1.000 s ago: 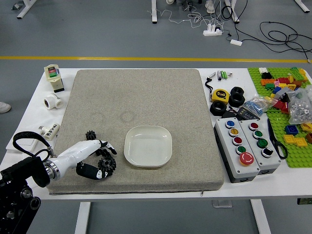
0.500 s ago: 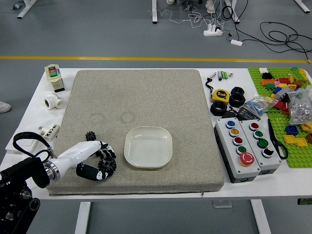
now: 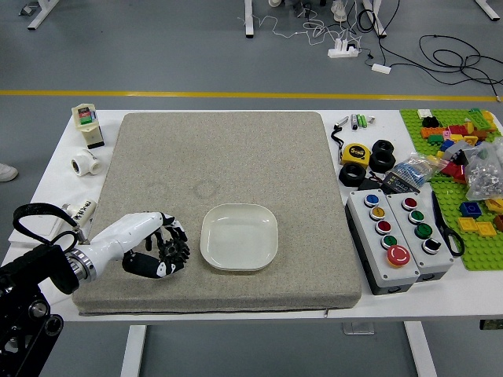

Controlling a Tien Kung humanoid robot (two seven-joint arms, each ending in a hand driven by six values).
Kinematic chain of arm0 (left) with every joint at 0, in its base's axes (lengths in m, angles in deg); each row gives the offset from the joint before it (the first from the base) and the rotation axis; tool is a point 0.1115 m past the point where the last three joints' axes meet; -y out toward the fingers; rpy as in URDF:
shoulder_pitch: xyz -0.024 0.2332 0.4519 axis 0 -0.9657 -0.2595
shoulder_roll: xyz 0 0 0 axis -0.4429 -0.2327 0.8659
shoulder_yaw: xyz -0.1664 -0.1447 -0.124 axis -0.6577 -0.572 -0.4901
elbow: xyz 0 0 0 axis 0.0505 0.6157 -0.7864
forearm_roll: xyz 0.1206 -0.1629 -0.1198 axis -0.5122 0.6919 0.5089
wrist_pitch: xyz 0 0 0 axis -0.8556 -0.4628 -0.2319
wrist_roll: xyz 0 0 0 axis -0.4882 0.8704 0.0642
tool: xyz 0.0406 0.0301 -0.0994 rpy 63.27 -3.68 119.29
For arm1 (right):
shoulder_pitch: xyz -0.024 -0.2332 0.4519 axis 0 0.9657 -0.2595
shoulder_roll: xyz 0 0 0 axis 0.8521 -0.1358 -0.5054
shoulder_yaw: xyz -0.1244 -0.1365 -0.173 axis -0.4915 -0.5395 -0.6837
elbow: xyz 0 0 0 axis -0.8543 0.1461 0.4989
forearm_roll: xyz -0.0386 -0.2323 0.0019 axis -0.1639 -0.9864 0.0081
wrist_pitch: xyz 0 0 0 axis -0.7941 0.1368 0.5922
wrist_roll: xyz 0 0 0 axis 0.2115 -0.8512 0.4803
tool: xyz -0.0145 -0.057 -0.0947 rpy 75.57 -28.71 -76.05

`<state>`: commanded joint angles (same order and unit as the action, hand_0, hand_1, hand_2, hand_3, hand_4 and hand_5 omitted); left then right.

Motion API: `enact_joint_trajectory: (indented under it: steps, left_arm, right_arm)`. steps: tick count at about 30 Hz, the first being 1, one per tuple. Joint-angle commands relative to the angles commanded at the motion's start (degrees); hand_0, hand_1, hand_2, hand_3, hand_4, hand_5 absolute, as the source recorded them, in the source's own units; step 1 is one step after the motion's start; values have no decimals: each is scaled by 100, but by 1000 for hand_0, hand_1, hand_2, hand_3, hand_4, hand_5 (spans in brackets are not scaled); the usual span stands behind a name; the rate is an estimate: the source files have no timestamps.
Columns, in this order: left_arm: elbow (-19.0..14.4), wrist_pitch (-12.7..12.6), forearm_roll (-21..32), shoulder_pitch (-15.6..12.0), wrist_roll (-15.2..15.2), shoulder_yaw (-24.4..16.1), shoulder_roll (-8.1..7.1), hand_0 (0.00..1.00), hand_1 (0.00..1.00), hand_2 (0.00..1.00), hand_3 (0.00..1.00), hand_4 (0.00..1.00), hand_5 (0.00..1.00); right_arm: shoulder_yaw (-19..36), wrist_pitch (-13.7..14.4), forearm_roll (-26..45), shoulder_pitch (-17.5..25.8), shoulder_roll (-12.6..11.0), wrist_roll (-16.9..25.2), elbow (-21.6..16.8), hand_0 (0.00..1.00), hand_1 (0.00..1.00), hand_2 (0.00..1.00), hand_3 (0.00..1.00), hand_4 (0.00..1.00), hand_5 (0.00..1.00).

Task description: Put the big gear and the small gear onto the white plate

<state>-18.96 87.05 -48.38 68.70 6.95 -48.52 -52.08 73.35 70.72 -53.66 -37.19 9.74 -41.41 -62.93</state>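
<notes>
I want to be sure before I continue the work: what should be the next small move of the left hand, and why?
I would probably raise the left hand slightly, with the gear in its grasp. Its fingers appear curled around the gear, which is beside the white plate, not on it; a little height should help it clear the rim.

Your left hand hides part of the big gear, and you can't see the small gear. The near left corner cuts off your left arm. On the right, the edge cuts off the green board and the clear bag. The far cables run out of sight.
</notes>
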Motion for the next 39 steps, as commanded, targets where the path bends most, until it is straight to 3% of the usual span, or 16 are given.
enact_joint_trajectory:
  steps: [8, 13, 16, 17, 19, 24, 28, 29, 34, 35, 39]
  left_arm:
    - [-4, -432, 0, 337, -23, 463, -14, 280, 311, 391, 525, 90, 2]
    - [365, -749, 0, 799, -104, 1110, 43, 282, 313, 392, 522, 72, 2]
    - [757, -1151, 0, 1161, -170, 1575, 79, 282, 313, 392, 522, 72, 2]
    - [836, -1204, 0, 1228, -186, 1659, 82, 302, 416, 460, 533, 2, 2]
    - [1066, -1305, 0, 1414, -208, 1893, 92, 302, 416, 460, 533, 2, 2]
    - [1465, -1649, 0, 1693, -201, 2199, 130, 335, 454, 507, 543, 18, 2]
    - [1697, -1784, 0, 1827, -177, 2262, 176, 335, 454, 507, 543, 18, 2]
    - [1728, -1816, 0, 1840, -172, 2273, 183, 525, 683, 731, 657, 811, 22]
    - [1823, -1824, 0, 1858, -139, 2289, 205, 525, 683, 731, 657, 811, 22]
    - [1826, -1824, 0, 1858, -138, 2289, 205, 720, 818, 887, 872, 998, 160]
    - [1852, -1826, 0, 1847, -67, 2240, 227, 720, 818, 887, 872, 998, 160]
  right_arm:
    - [-13, 1, 48, -20, -6, 5, 0, 605, 610, 700, 567, 765, 718]
    - [-42, 1, 66, -33, -7, 3, 0, 604, 610, 700, 567, 766, 719]
    - [-64, 5, 87, -49, -11, 0, 0, 604, 610, 700, 567, 766, 719]
    - [-71, 6, 95, -54, -11, 0, 0, 604, 610, 700, 567, 766, 720]
    - [-93, 11, 127, -67, -13, 2, 0, 604, 610, 700, 567, 766, 720]
    - [-98, 13, 150, -95, -22, 11, 0, 604, 610, 700, 567, 766, 718]
    - [-85, 4, 122, -117, -31, 11, 0, 604, 610, 700, 567, 766, 718]
    - [-84, 3, 123, -120, -33, 12, 0, 605, 610, 700, 567, 766, 717]
    - [-74, -2, 109, -130, -34, 9, 0, 605, 610, 700, 567, 766, 717]
    - [-74, -2, 108, -130, -35, 8, 0, 605, 610, 700, 565, 766, 717]
    - [-73, -5, 103, -130, -36, 9, 0, 605, 610, 700, 565, 766, 717]
